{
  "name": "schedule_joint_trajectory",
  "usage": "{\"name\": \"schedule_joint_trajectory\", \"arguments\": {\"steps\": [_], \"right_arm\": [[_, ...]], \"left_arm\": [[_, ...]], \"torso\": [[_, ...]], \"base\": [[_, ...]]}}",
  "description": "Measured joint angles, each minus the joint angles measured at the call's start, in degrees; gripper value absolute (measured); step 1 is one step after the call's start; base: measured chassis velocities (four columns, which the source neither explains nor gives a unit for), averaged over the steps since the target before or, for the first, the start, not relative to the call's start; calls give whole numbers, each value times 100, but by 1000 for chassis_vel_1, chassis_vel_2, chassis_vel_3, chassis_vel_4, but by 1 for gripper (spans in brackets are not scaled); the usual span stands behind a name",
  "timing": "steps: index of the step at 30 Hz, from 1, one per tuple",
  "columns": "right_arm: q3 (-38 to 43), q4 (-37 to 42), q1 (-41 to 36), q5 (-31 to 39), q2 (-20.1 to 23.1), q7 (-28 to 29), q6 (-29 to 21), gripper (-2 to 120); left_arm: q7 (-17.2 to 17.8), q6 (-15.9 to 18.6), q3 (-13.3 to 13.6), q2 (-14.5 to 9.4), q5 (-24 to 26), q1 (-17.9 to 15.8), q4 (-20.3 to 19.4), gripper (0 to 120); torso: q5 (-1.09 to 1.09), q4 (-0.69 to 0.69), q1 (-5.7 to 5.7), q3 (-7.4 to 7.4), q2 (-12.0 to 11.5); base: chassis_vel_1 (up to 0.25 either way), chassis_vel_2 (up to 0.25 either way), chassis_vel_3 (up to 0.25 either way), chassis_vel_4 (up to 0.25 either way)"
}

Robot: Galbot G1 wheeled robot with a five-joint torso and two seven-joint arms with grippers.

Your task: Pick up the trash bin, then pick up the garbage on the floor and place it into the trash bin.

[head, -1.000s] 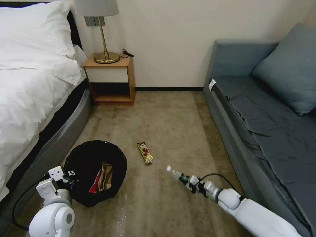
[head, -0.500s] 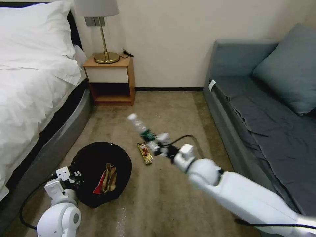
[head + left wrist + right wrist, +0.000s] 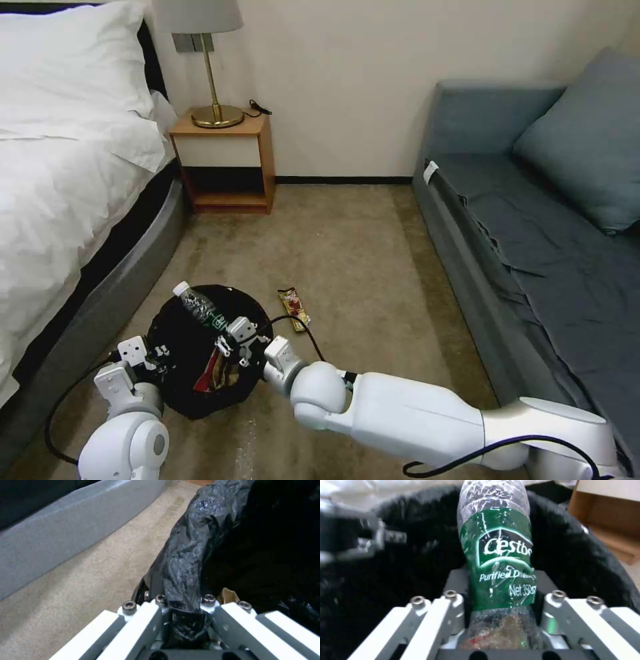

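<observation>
While over the trash bin [image 3: 175, 333], the clear green-labelled bottle [image 3: 200, 308] tilts.

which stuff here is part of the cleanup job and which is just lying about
Job: trash bin, gripped at its rim by the left tool; bottle, held over the bin by the right tool; snack wrapper on the floor.

Just about: bed, lamp, nightstand, sofa.
</observation>
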State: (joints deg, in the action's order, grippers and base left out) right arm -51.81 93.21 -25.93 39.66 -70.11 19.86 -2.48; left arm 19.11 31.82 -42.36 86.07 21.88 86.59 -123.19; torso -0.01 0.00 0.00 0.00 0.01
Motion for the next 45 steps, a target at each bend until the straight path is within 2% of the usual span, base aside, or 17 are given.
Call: {"name": "schedule_joint_trajectory", "arguments": {"steps": [6, 10, 11, 12, 17, 21, 23, 25, 27, 31, 32, 33, 36, 37, 38, 41, 45], "right_arm": [[19, 92, -46, -9, 78, 39, -43, 51], [63, 168, -76, -6, 144, 46, -59, 69], [63, 168, -76, -6, 144, 46, -59, 69], [73, 197, -91, -3, 145, 45, -64, 77], [140, 263, -115, -13, 130, 46, -69, 93], [697, 599, -202, -21, 171, 54, -67, 99], [1265, 901, -310, -102, 332, 53, -90, 100], [2202, 1306, -561, -449, 687, 60, -107, 100], [2511, 1435, -670, -624, 803, 71, -90, 100], [4043, 2190, -1688, -1466, 1235, 316, -83, 100], [4043, 2190, -1688, -1466, 1235, 316, -83, 100], [4536, 2445, -2206, -1762, 1300, 431, -168, 100], [5329, 2849, -3090, -2349, 1289, 617, -243, 100], [5705, 3090, -3669, -2687, 1208, 694, -241, 100], [5705, 3090, -3669, -2687, 1208, 694, -241, 100], [6072, 3468, -4803, -3226, 860, 781, -154, 100], [6057, 3648, -5403, -3535, 405, 804, -86, 100]], "left_arm": [[-1, 3, 18, 11, -26, -6, 0, 3], [-7, 7, 27, 22, -49, -6, -22, 3], [-7, 7, 27, 22, -49, -6, -22, 3], [-8, 8, 27, 23, -51, 2, -33, 3], [-11, 9, 17, 26, -54, 16, -43, 3], [-13, 9, 6, 27, -53, 17, -44, 3], [-14, 8, -13, 18, -41, 12, -44, 3], [-15, 6, -75, -3, 5, -5, -43, 3], [-16, 6, -96, -10, 29, -12, -43, 3], [-17, 1, -184, -50, 147, -23, -44, 3], [-17, 1, -184, -50, 147, -23, -44, 3], [-16, 0, -208, -62, 172, -30, -43, 3], [-15, -5, -239, -68, 221, -45, -27, 3], [-15, -6, -250, -75, 243, -52, -17, 3], [-15, -6, -250, -75, 243, -52, -17, 3], [-11, -12, -275, -90, 260, -67, 10, 3], [-9, -17, -303, -96, 272, -70, 11, 3]], "torso": [[1, 0, 0, 0, 0], [1, 0, 0, 0, 0], [1, 0, 0, 0, 0], [1, 0, 0, 0, 0], [1, 0, 0, 0, -1], [1, 2, 0, 0, -1], [2, 3, 0, 0, 0], [2, -1, 0, 0, 0], [2, 0, 0, 0, 0], [2, 0, 0, 0, -1], [2, 0, 0, 0, -1], [3, -1, 0, 0, -1], [3, -2, -1, 0, -1], [2, -1, 0, 0, -1], [2, -1, 0, 0, -1], [1, -1, -1, -1, -1], [1, -1, 0, -1, -1]], "base": [[0, 0, 0, 0], [0, 0, 0, 0], [0, 0, 0, 0], [0, 0, 0, 0], [0, 0, 0, 0], [0, 0, 0, 0], [0, 0, 0, 0], [0, 0, 0, 0], [0, 0, 0, 0], [0, 0, 0, 0], [0, 0, 0, 0], [0, 0, 0, 0], [0, 0, 0, 0], [0, 0, 0, 0], [0, 0, 0, 0], [0, 0, 0, 0], [0, 0, 0, 0]]}}
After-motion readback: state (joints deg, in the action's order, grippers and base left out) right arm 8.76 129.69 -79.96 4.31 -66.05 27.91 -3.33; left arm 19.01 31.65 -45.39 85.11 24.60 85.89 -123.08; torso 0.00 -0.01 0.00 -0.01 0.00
